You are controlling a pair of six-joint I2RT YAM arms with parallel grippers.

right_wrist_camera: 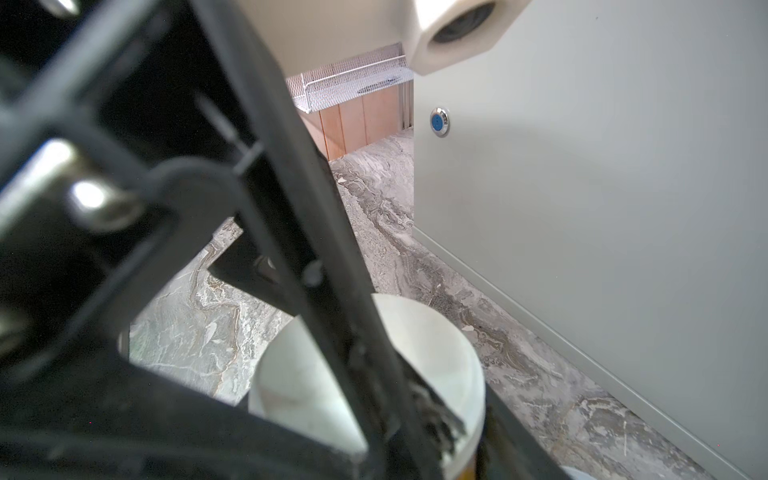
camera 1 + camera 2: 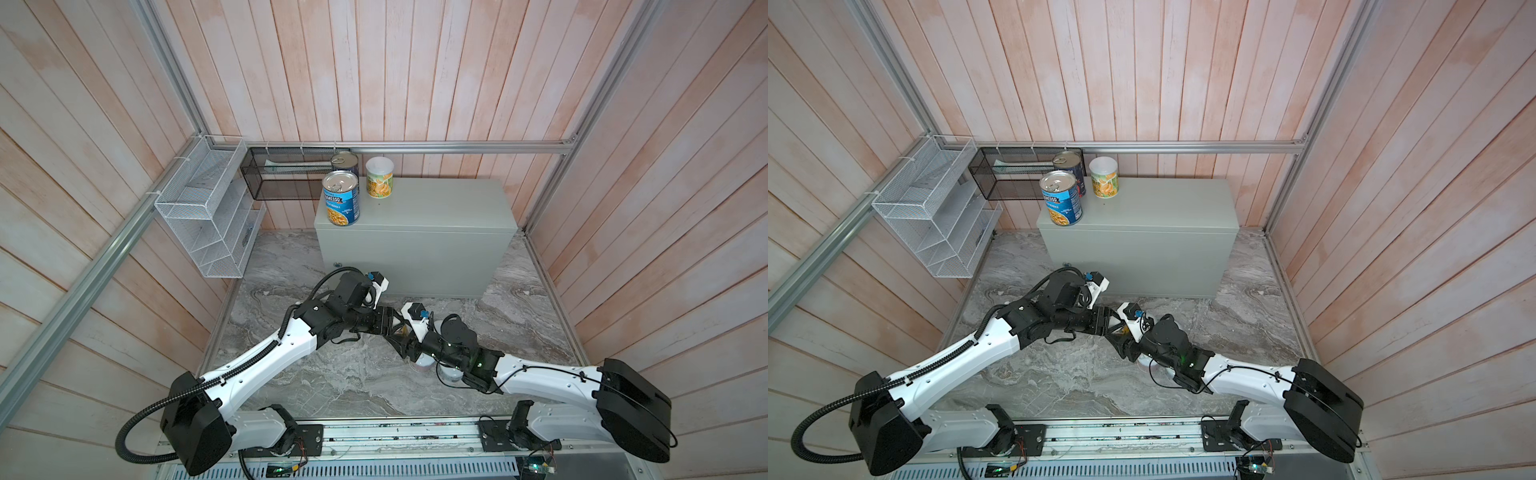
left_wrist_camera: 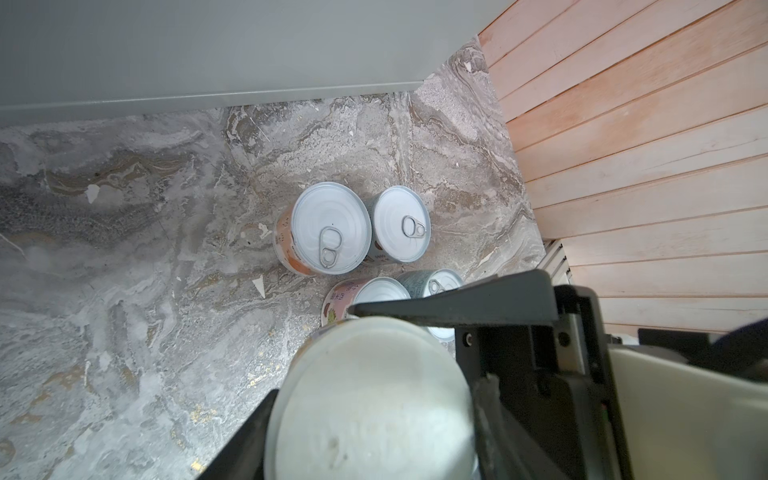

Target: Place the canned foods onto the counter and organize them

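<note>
Left hand [image 3: 313, 351] was clamped across a white-lidded can [image 3: 374, 399] over the table [image 3: 124, 291], near the box [image 2: 436, 203] front, likely for lifting. Right hand [image 2: 399, 334] adjoined; it was clamped on the same can.

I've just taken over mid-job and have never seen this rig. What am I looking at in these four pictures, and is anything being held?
Two robot arms, each ending in a gripper, work over a marble surface. Two pictures look down on everything; the other two come from cameras on the wrists. On the grey-green counter stand three cans. Four short pull-tab cans sit on the marble. The left gripper is shut on a white-lidded can; the right gripper is beside it, shut on the same can.
</note>
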